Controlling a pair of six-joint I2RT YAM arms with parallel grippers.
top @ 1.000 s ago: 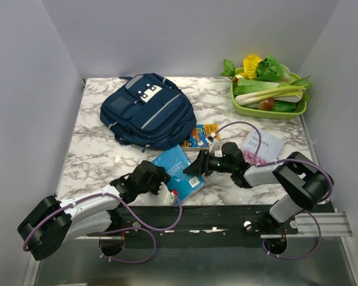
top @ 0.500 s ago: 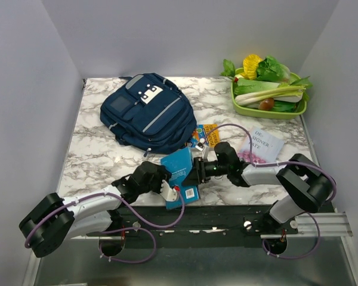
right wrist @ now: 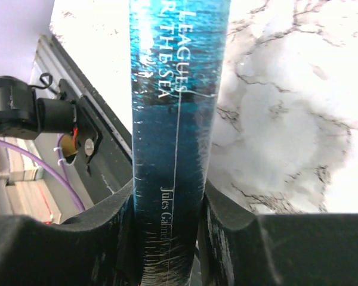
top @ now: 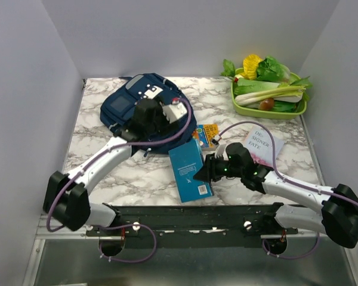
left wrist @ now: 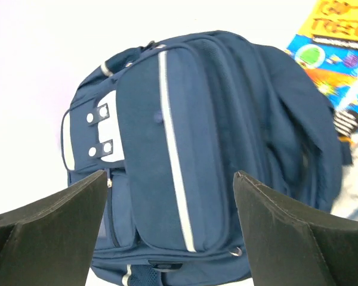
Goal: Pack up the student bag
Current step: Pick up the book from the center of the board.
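Note:
The student bag (top: 119,109), a navy backpack with a grey stripe and light grey patches, lies at the back left of the marble table. It fills the left wrist view (left wrist: 185,137). My left gripper (top: 144,119) hovers over the bag, open and empty, its jaws (left wrist: 169,185) spread wide above the front pocket. My right gripper (top: 206,173) is shut on the edge of a teal book (top: 190,170) near the table's front edge. In the right wrist view the book's spine (right wrist: 176,107) stands clamped between my pads (right wrist: 167,202).
A colourful booklet (top: 206,132) lies by the bag's right side and shows in the left wrist view (left wrist: 334,47). A white and pink book (top: 261,146) lies right of it. A green tray (top: 239,106) of vegetables stands at the back right.
My left gripper let go of the teal book and swung back over the bag. My right gripper closed on the book and took it over.

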